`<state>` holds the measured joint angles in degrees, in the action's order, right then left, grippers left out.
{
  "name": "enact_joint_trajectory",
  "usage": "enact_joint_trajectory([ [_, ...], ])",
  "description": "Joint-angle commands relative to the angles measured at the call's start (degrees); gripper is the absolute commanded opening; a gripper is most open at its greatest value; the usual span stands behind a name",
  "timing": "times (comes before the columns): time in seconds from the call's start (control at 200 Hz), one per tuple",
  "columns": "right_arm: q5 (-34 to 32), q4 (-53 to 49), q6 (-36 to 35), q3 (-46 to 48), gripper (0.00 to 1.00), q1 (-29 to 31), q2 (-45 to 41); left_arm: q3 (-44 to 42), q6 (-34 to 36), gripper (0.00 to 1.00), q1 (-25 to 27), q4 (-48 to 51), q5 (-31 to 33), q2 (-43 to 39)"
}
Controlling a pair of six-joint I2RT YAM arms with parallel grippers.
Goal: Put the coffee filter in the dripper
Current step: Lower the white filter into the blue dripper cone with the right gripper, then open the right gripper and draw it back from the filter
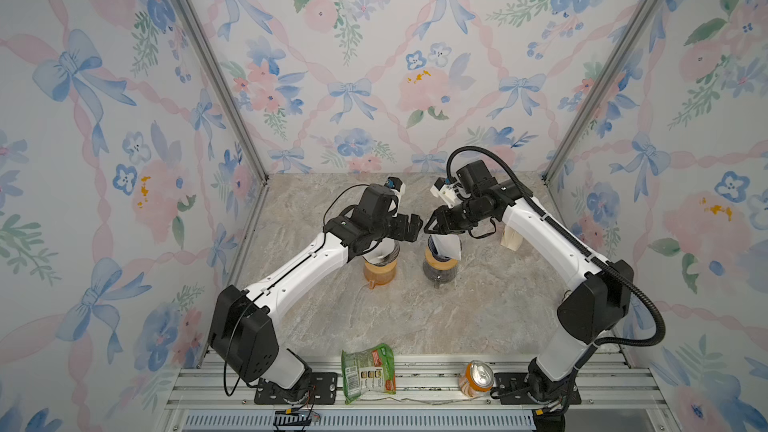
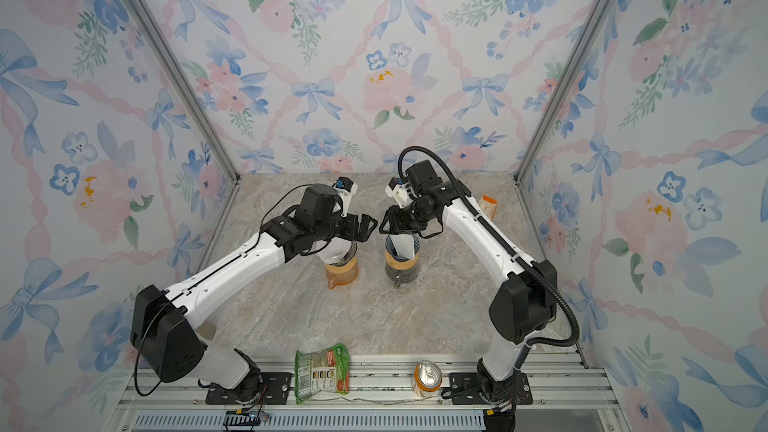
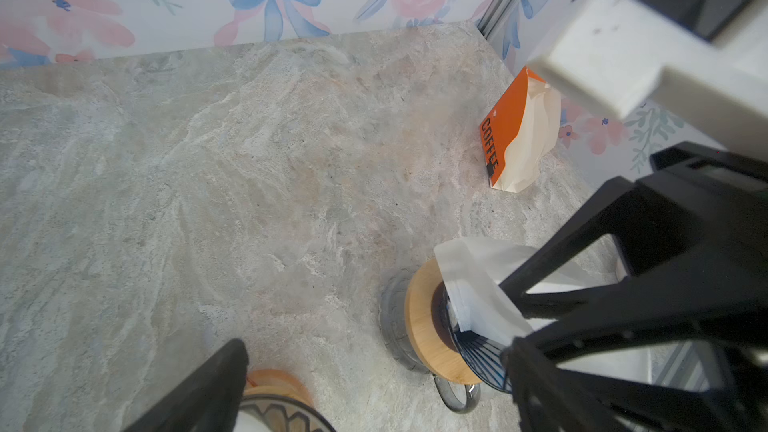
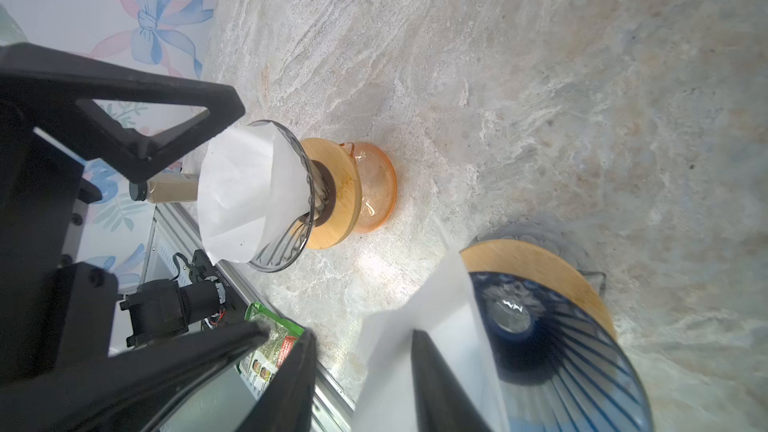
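A blue ribbed dripper [image 4: 561,347] with a wooden collar sits on a dark glass carafe [image 1: 440,275] mid-table. A white coffee filter [image 1: 448,248] [image 3: 473,284] stands tilted in its cone, the upper part sticking out over the rim. My right gripper [image 1: 430,226] [image 4: 362,332] hovers just above it, open, one finger lying against the paper without pinching it. To the left, a clear dripper [image 4: 291,234] on an orange carafe [image 1: 378,275] holds another white filter [image 4: 241,189]. My left gripper [image 1: 415,226] [image 3: 374,367] hangs above it, open wide and empty.
An orange coffee bag [image 3: 519,130] [image 2: 488,203] stands by the right wall behind the right arm. A green snack packet [image 1: 368,371] and a can [image 1: 477,378] lie on the front rail. The two grippers nearly meet tip to tip above the drippers.
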<state>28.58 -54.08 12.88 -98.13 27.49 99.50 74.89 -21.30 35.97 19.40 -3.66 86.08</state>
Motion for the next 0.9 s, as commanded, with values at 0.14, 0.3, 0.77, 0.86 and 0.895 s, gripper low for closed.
enact_joint_trajectory([
  [0.14,0.2,0.6,-1.2,-1.7,0.41,0.1,-2.7,0.5,-1.3,0.98,0.3,-0.2,-0.8,-0.7],
  [0.3,-0.4,1.0,-1.9,-2.3,0.41,0.0,-3.6,1.0,-2.1,0.98,0.4,-0.1,-1.5,-0.2],
  [0.77,-4.8,2.5,-3.3,1.3,0.41,-6.7,-10.4,3.0,-2.8,0.98,2.1,-0.2,-2.1,1.6],
  [0.86,-5.1,0.9,-4.5,1.7,0.4,-8.7,-10.4,3.5,-3.0,0.98,2.4,-0.1,-2.3,2.0],
  [0.895,-5.4,-0.2,-5.3,1.7,0.4,-9.1,-10.1,3.8,-3.2,0.98,2.5,-0.2,-2.4,2.1],
])
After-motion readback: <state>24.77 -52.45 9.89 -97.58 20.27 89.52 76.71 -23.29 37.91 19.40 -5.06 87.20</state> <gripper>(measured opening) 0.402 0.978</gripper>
